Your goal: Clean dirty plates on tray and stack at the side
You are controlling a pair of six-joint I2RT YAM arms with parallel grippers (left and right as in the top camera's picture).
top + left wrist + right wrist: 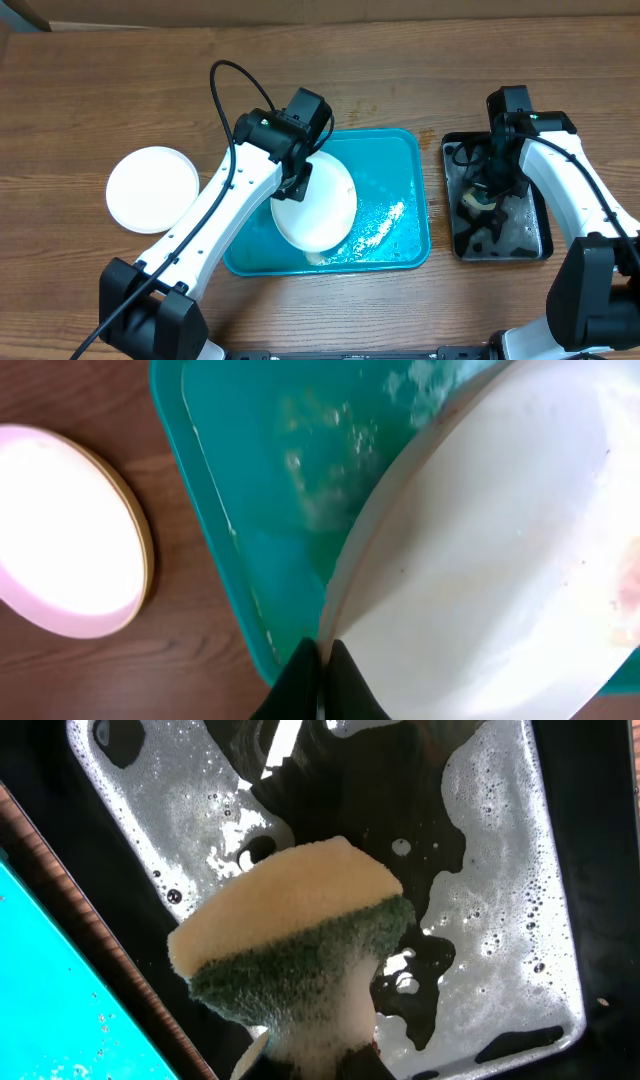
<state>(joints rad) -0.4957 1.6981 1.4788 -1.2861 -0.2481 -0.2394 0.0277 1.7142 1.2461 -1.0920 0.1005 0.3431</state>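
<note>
Plate [318, 205], white, tilted on edge over the near-left part of the turquoise tray [395, 150], its rim pinched between the jaws of the left gripper [322, 660]. The tilt probably presents its face for scrubbing and drains suds into the tray. Right gripper [318, 1065], jaws clamped on a yellow-and-green sponge [290, 940], hangs over the soapy black tray [500, 920] toward the desk's right edge, apparently loading suds. 1 further plate [153, 188] lies on the desk [400, 60] left of the tray, likely starting the stack.
</note>
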